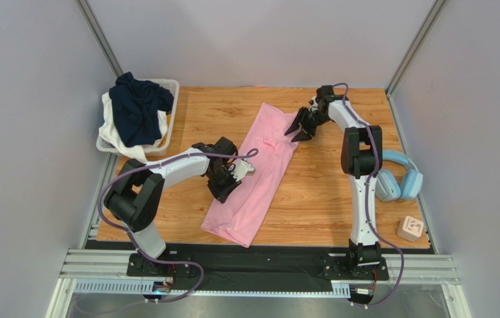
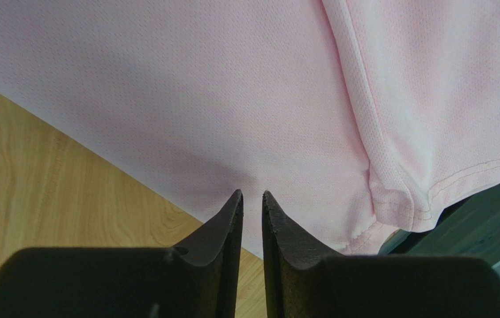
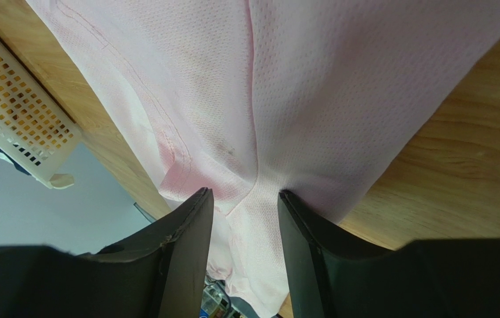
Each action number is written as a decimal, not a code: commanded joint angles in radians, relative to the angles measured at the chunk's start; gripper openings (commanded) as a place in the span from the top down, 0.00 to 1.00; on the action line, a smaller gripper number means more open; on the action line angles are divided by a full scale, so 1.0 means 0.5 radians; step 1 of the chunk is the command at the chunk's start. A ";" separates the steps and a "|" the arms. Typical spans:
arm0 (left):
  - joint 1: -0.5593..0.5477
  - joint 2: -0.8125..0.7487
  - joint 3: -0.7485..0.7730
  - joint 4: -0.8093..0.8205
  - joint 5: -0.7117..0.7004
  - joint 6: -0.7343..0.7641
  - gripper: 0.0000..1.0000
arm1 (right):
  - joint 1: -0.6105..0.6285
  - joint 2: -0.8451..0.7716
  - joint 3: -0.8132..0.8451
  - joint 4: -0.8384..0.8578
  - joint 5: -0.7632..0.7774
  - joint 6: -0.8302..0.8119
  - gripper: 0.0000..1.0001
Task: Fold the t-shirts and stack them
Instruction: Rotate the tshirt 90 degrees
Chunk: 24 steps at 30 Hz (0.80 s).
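Note:
The light pink t-shirt (image 1: 259,172) lies on the wooden table as a long folded strip, running diagonally from far centre to near centre. My left gripper (image 1: 238,173) is at the strip's left edge near its middle. In the left wrist view its jaws (image 2: 252,196) are almost together with nothing between them, just over the pink cloth (image 2: 232,99). My right gripper (image 1: 297,130) is at the strip's far right edge. Its jaws (image 3: 244,199) stand apart over the pink cloth (image 3: 299,86). The dark navy t-shirt (image 1: 138,109) is bunched in the white basket (image 1: 169,89).
The basket at far left also holds white cloth (image 1: 109,129), and its grid wall shows in the right wrist view (image 3: 13,112). Light blue headphones (image 1: 395,175) and a small wooden cube (image 1: 410,228) sit at the right edge. A black strip runs along the near table edge.

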 commanded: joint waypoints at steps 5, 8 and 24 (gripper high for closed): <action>-0.003 -0.016 -0.055 0.067 0.074 0.012 0.82 | -0.105 0.225 0.268 -0.102 0.084 0.033 0.52; -0.018 0.027 -0.055 0.064 0.163 0.003 0.83 | -0.130 0.332 0.445 -0.114 0.016 0.079 0.50; -0.356 0.493 0.236 0.070 0.436 -0.050 0.85 | -0.161 0.532 0.722 0.116 -0.417 0.254 0.48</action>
